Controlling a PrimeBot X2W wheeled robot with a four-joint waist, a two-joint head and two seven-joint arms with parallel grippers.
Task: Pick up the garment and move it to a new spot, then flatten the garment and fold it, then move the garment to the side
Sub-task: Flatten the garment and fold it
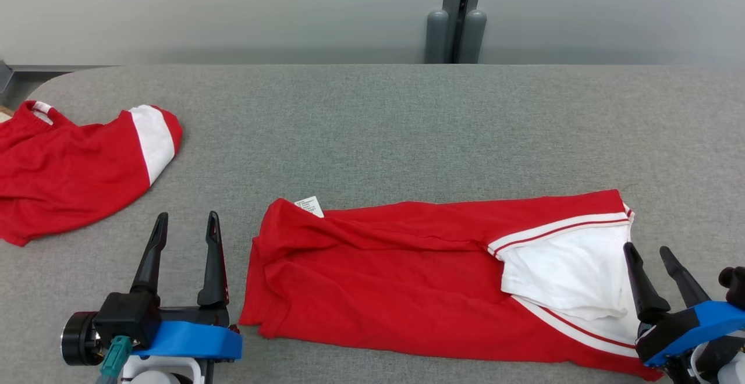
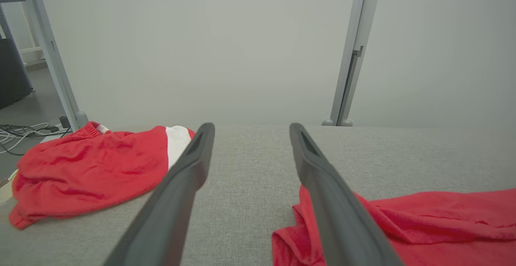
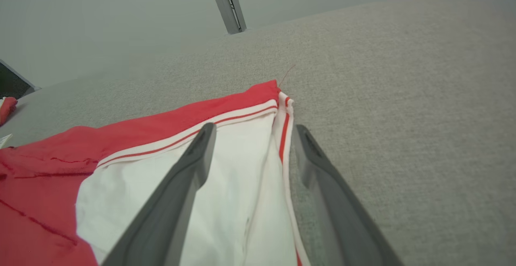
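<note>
Bright, even, diffuse light; no glare. Faint soft shadow along near edge of red garment (image 1: 378,291) on grey tabletop (image 1: 372,128). Head view sharp. Left wrist view: wall post (image 2: 348,56) leans from wide-angle bend; left end effector (image 2: 250,125) fingers near lens slightly soft; far wall (image 2: 242,36) hazy, featureless.

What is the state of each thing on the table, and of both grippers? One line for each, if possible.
garment: laid out on the table in a long band, wrinkled at its left end, white panel showing at its right end
label: sticking out at the garment's upper left corner
second red garment: bunched up near the table's left edge
left gripper: open, empty, beside the garment's left end
right gripper: open, empty, at the garment's white end
</note>
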